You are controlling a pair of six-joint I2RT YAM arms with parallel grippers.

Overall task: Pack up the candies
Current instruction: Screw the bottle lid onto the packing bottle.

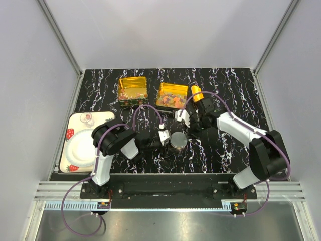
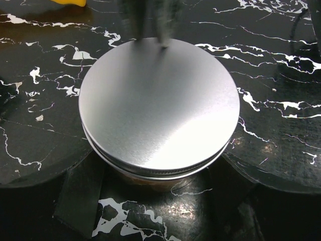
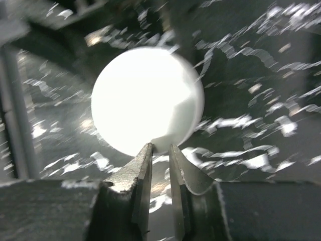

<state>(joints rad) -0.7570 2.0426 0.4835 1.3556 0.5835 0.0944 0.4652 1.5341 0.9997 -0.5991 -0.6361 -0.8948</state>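
The right jaws (image 3: 160, 146) are standing almost clenched, with only a thin slit between them and nothing visible in it. Their tips are sitting right at the near edge of a round metal lid (image 2: 159, 105), which lies straight ahead of them. In the left wrist view those same tips are showing as a grey blur at the lid's far rim, seemingly touching it.

The lid is resting flat on a squat jar (image 1: 178, 142) in the middle of the desk (image 1: 225, 85). The left jaws (image 1: 169, 138) are spread wide around the jar's sides and appear to be grasping it. An orange tint is showing under the lid's rim, but I cannot tell what it is.

The candies (image 1: 173, 99) are lying in two open gold tins, one (image 1: 173, 86) just beyond the right arm and the other (image 1: 133, 80) to its left. Both are well apart from the jar, and a yellow-orange scoop (image 1: 196, 93) is lying beside the nearer tin.

The jar is round, so no long axis is dictating the approach. What likely matters is that the right arm is nearer the lid, scoop and tins, while the left is steadying the jar.
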